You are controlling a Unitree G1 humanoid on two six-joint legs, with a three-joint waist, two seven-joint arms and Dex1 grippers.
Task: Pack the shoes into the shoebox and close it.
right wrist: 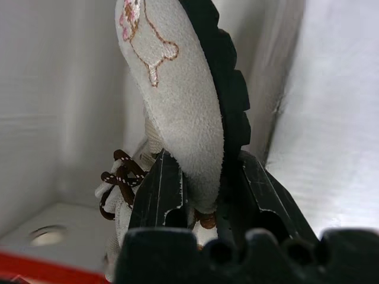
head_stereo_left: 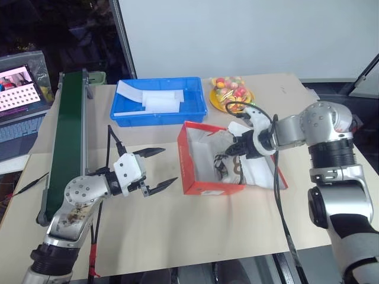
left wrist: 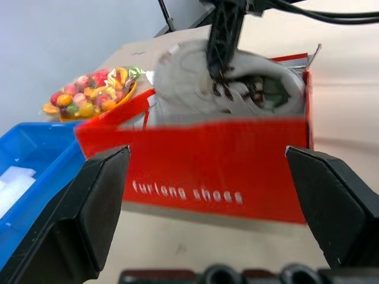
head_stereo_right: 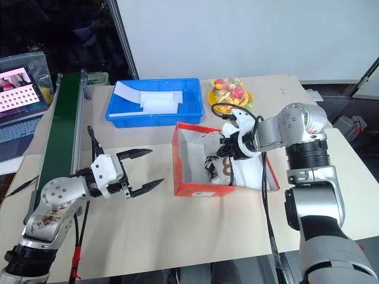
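The right hand (head_stereo_left: 238, 148) grips a shoe (right wrist: 177, 100) inside the shoebox (head_stereo_left: 210, 180), heel end down, while the open left hand (head_stereo_left: 155, 168) waits beside it.

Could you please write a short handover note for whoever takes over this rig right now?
Right gripper: shut on a shoe, holding it inside the shoebox.
Left gripper: open, holding nothing, beside the shoebox's left side.
Shoebox: open on the table, lid lying to its right.
Done: white shoe material already in the box; whether both shoes are in, cannot tell.
Left: release the shoe, confirm both are in, close the lid.
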